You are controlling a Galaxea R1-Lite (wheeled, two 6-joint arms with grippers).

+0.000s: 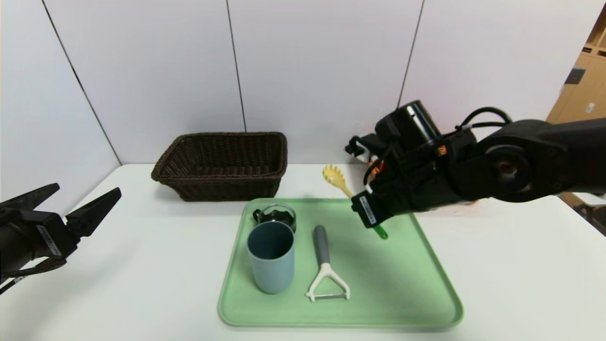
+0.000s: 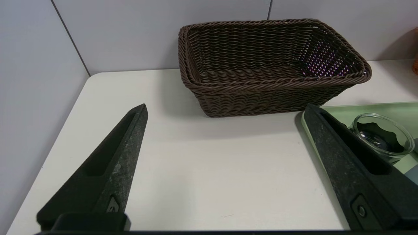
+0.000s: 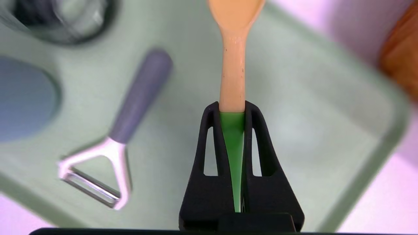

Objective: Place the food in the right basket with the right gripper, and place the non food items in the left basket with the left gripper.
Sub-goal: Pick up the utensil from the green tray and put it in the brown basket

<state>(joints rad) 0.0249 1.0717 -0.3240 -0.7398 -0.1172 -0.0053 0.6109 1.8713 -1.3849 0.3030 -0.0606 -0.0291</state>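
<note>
My right gripper is shut on a pasta spoon where its yellow shaft meets the green handle end. In the head view the spoon slants over the far right part of the green tray, and my right gripper is partly hidden by its own wrist. A blue cup, a glass jar and a grey-handled peeler sit on the tray. The brown wicker left basket stands behind the tray. My left gripper hangs open at the far left. No food shows, and the right basket shows only in part.
The left wrist view looks across bare white table to the left basket and the glass jar. A blurred orange-brown shape lies beyond the tray's corner. White wall panels close off the back, and a wooden cabinet stands at the far right.
</note>
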